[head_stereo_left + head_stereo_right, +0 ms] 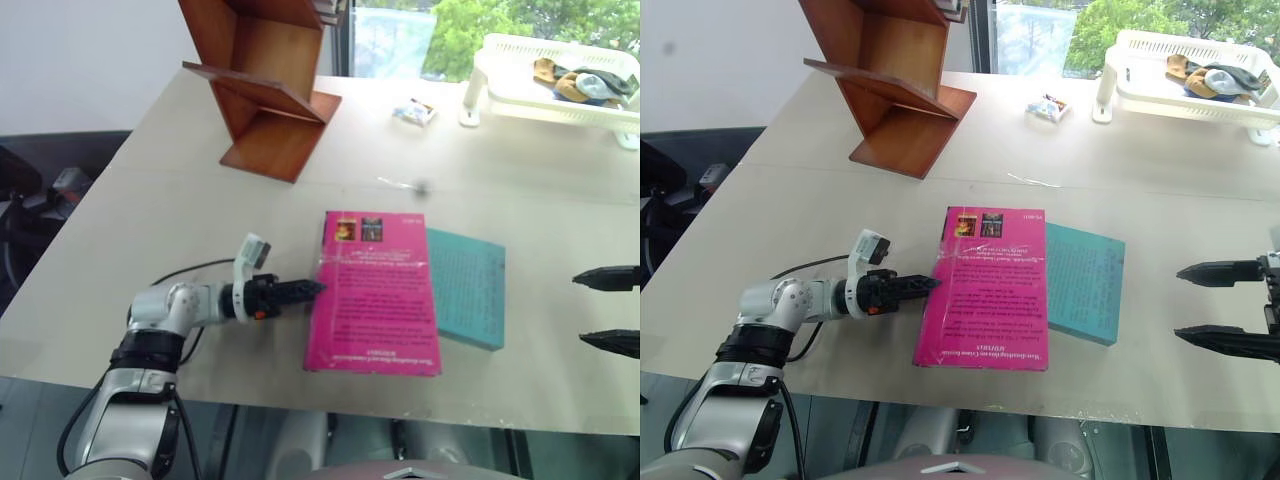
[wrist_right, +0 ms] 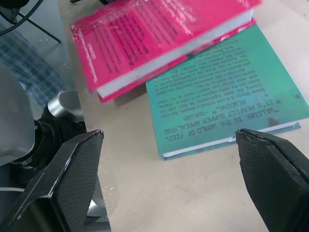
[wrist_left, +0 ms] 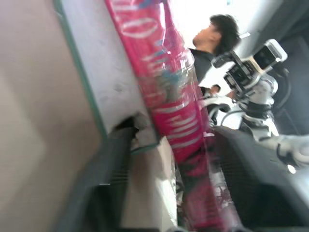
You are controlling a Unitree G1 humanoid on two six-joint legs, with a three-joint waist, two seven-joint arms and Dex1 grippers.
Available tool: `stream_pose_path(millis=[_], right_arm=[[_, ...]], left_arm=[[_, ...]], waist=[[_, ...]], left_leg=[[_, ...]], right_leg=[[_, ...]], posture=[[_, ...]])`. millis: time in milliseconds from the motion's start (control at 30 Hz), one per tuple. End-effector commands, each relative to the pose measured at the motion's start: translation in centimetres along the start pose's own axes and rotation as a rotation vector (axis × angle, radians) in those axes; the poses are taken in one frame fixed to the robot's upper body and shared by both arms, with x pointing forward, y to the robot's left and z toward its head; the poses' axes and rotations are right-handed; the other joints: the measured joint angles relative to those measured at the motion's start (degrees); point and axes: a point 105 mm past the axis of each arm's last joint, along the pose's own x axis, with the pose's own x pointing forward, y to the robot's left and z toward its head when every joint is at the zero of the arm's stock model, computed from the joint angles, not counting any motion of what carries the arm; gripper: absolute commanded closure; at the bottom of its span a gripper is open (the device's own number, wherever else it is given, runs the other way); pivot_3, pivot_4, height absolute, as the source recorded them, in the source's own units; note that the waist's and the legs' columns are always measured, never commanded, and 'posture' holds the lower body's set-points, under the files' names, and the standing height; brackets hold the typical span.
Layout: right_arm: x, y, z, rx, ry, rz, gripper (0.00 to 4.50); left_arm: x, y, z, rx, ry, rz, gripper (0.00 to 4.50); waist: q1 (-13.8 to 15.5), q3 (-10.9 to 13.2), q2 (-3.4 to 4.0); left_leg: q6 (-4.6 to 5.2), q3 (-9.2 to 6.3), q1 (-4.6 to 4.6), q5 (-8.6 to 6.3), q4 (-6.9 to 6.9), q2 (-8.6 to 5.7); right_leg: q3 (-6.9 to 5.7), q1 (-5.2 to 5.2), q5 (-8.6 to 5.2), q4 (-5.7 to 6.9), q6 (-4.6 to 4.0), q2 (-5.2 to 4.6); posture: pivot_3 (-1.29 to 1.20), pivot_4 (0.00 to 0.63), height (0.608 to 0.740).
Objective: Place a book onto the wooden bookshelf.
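Currently, the book (image 1: pixel 377 295) is seen lying flat on the pale table (image 1: pixel 150 220), near its front edge, with the pink cover facing up and two small dark picture squares at its far end. Its right side overlaps a teal book (image 1: pixel 470 285), which lies flat beneath and beside it; in the right wrist view the pink volume is seen resting partly on the teal one.

The left gripper (image 1: pixel 312 289) is held level at the left edge of the pink book, pointing toward it. In the left wrist view the two dark fingers (image 3: pixel 104 183) are seen standing apart on either side of the book's edge, one against the white page block and the other beyond the pink cover; whether they press on it cannot be told.

The right gripper (image 1: pixel 1205 303) is held above the table to the right of the teal book, well apart from it. Its jaws are spread wide with nothing between them, as the right wrist view confirms.

The wooden bookshelf (image 1: pixel 262 85) stands at the far left part of the table, well away from both books. A white basket tray (image 1: pixel 560 75) holding a few small items is placed at the far right corner, and a small wrapped packet (image 1: pixel 414 112) lies between shelf and tray.
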Motion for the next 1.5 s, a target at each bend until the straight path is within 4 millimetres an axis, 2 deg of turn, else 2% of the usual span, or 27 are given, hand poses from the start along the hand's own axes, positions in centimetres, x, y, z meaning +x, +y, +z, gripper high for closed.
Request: stream_pose_path(millis=[33, 233, 333, 433, 500, 700, 833, 933, 1033, 1233, 1300, 1433, 1500], right_arm=[[-0.2, 0.1, 0.4, -0.027, 0.006, 0.009, 0.0], [-0.2, 0.1, 0.2, -0.02, 0.009, 0.005, 0.0], [-0.2, 0.1, 0.2, -0.017, 0.009, 0.002, 0.0], [-0.3, 0.1, 0.1, -0.014, 0.009, -0.002, 0.0], [-0.4, 0.1, 0.0, -0.012, 0.009, -0.004, 0.0], [-0.5, 0.1, -0.1, -0.009, 0.007, -0.009, 0.0], [-0.6, 0.0, 0.1, -0.006, -0.016, -0.003, 0.0], [-1.3, -0.3, 1.2, -0.012, -0.085, -0.011, 0.0], [-2.7, -1.1, 2.0, -0.01, -0.149, -0.045, 0.0], [-4.3, -1.9, 3.7, -0.016, -0.33, -0.063, 0.0], [-4.5, -1.8, 4.5, -0.029, -0.391, -0.054, 0.0], [-5.3, -1.6, 6.2, -0.051, -0.531, -0.023, 0.0], [-5.7, -1.9, 6.5, -0.053, -0.583, -0.023, 0.0]], left_arm=[[-0.2, -0.3, 0.5, 0.018, -0.018, -0.014, 1.57], [0.0, -0.9, 0.7, 0.002, -0.019, -0.05, 1.57], [0.3, -1.3, 0.5, -0.006, -0.005, -0.073, 2.39], [0.2, -1.4, 0.5, -0.009, -0.008, -0.079, 3.81], [-0.1, -1.4, 0.7, -0.007, -0.021, -0.077, 4.37], [-1.0, -2.6, 2.5, 0.02, -0.103, -0.109, 4.37], [-0.6, -4.4, 3.7, 0.068, -0.127, -0.166, 4.37], [0.3, -6.0, 4.9, 0.158, -0.126, -0.188, 4.37], [1.3, -7.4, 5.9, 0.29, -0.089, -0.159, 4.37], [2.4, -12.7, 8.2, 0.672, -0.026, -0.177, 4.37], [2.5, -13.5, 8.8, 0.791, 0.0, -0.141, 4.37], [2.9, -15.5, 11.6, 1.097, 0.023, -0.023, 4.37], [3.3, -16.0, 12.0, 1.292, 0.114, 0.059, 4.37]], waist=[[-0.03, 0.0, 0.0], [-0.04, 0.0, 0.0], [-0.04, 0.0, 0.0], [-0.02, 0.0, 0.0], [-0.01, -0.01, 0.01], [-0.08, 0.0, 0.0], [-0.08, 0.0, 0.0], [0.02, 0.01, -0.01], [0.07, 0.03, -0.04], [-0.23, 0.04, -0.04], [-0.24, 0.04, -0.04], [-0.14, 0.05, -0.05], [0.0, 0.06, -0.06]], left_leg=[[0.0, 0.0, 0.0, 0.0, 0.0, 0.0], [0.0, 0.0, 0.0, 0.0, 0.0, 0.0], [0.0, 0.0, 0.0, 0.0, 0.0, 0.0], [0.0, 0.0, 0.0, 0.0, 0.0, 0.0], [0.0, 0.0, 0.0, 0.0, 0.0, 0.0], [0.0, -0.01, 0.0, 0.0, 0.0, 0.0], [0.0, -0.01, 0.0, 0.0, 0.0, 0.0], [0.0, -0.01, -0.01, 0.0, 0.0, 0.0], [0.0, -0.03, -0.02, 0.0, 0.03, -0.01], [-0.01, 0.03, -0.06, 0.01, 0.02, -0.01], [-0.01, 0.02, -0.05, 0.01, 0.02, 0.0], [-0.01, 0.07, -0.03, 0.01, 0.02, -0.01], [-0.01, 0.06, -0.04, 0.01, 0.02, -0.04]], right_leg=[[0.0, 0.0, 0.0, 0.0, 0.0, 0.0], [0.0, 0.0, 0.0, 0.0, 0.0, 0.01], [0.0, 0.0, 0.0, 0.0, 0.0, 0.01], [0.0, 0.0, 0.0, 0.0, 0.0, 0.01], [0.0, 0.01, 0.0, 0.0, 0.0, 0.01], [-0.01, -0.01, 0.0, 0.0, 0.0, 0.02], [-0.01, 0.0, 0.0, 0.0, 0.0, 0.01], [-0.02, 0.0, 0.0, 0.0, 0.0, 0.0], [-0.05, 0.02, 0.0, 0.0, 0.0, 0.0], [0.02, -0.04, 0.0, -0.02, 0.0, 0.1], [0.01, -0.03, 0.0, 0.0, 0.0, 0.17], [0.02, -0.02, 0.0, -0.01, 0.0, 0.27], [0.0, -0.01, 0.0, -0.03, 0.01, 0.26]], posture=[[0.0, 0.15, 0.74], [0.0, 0.15, 0.74], [0.0, 0.15, 0.74], [0.0, 0.15, 0.74], [0.0, 0.15, 0.74], [0.0, 0.15, 0.74], [0.0, 0.15, 0.74], [0.0, 0.15, 0.74], [0.0, 0.15, 0.74], [0.0, 0.15, 0.74], [0.0, 0.15, 0.74], [0.0, 0.15, 0.74], [0.0, 0.15, 0.74]])
